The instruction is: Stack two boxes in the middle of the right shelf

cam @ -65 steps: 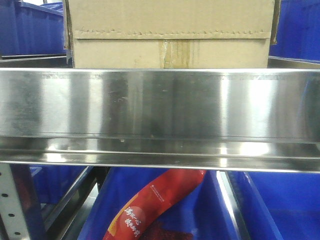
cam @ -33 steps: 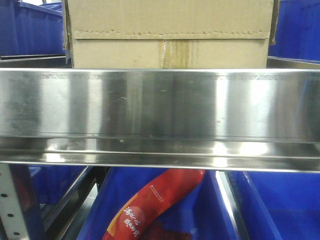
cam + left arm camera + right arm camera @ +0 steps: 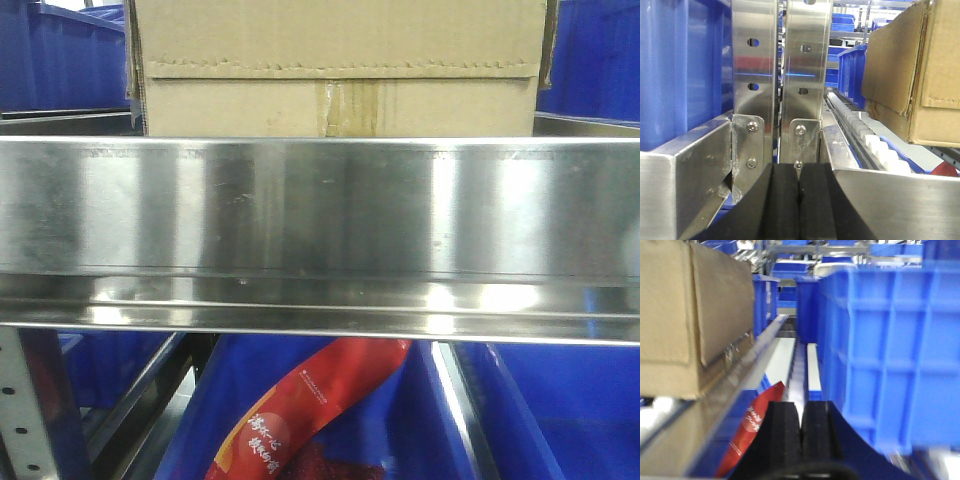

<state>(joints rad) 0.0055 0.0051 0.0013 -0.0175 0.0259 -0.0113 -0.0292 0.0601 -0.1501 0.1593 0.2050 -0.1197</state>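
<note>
Nearest to the front camera is the broad steel lip of the right shelf middle [image 3: 320,215]. The places below are given from this lip. Under it, a red packet [image 3: 300,415] lies in a blue bin [image 3: 560,410]. Directly above and behind the lip sits a brown box [image 3: 340,65], its serrated flap and stained seam facing outward. I judge it rests on this level, so that a second box can go on top; no second box is clearly shown.

The left gripper [image 3: 798,200] has its pads pressed together, holding nothing, just before the shelf uprights [image 3: 805,60]. The right gripper [image 3: 800,432] is also closed and empty, beside more blue bins [image 3: 890,340].
</note>
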